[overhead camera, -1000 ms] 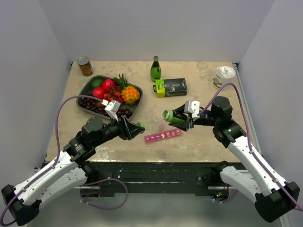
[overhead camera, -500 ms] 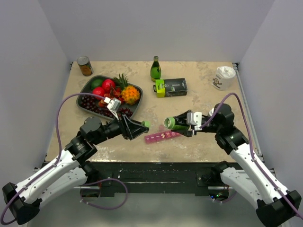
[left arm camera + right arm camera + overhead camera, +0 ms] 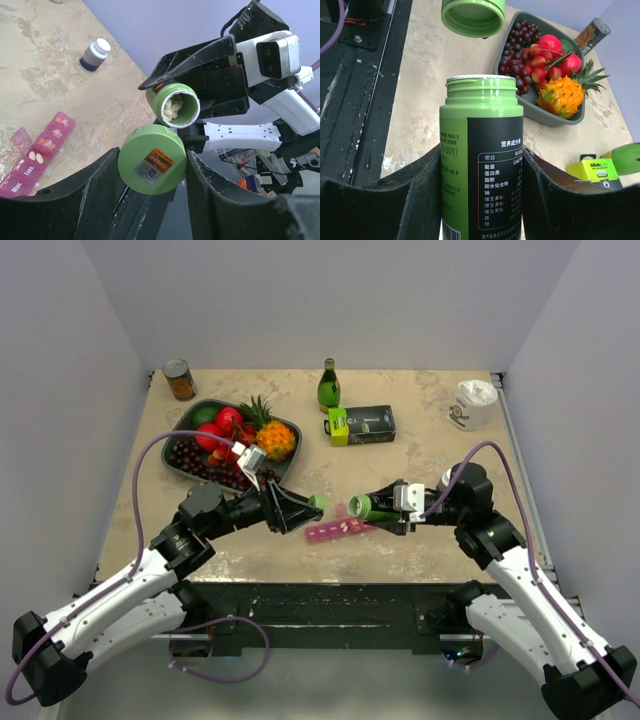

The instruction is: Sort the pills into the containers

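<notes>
The pink pill organiser [image 3: 343,528] lies on the table near the front middle, one lid open; the left wrist view shows it [image 3: 37,155] with pills in some compartments. My right gripper [image 3: 385,507] is shut on an uncapped green pill bottle [image 3: 372,506], held tilted sideways high above the organiser's right end; its open mouth [image 3: 173,104] shows pale pills inside. The bottle stands in the middle of the right wrist view [image 3: 481,160]. My left gripper [image 3: 303,509] is shut on the bottle's green cap [image 3: 152,160], held just left of the bottle mouth [image 3: 472,16].
A grey tray of fruit [image 3: 188,465] sits back left, a tin can [image 3: 180,379] behind it. A green glass bottle [image 3: 329,386] and a dark box [image 3: 362,424] stand at back centre, a white cup [image 3: 471,404] back right. A small dark bottle with white cap [image 3: 94,54] stands on the table.
My right gripper lowered and moved forward with the bottle, tipping it toward the organiser. My left gripper moved right with the cap, closer to the bottle mouth.
</notes>
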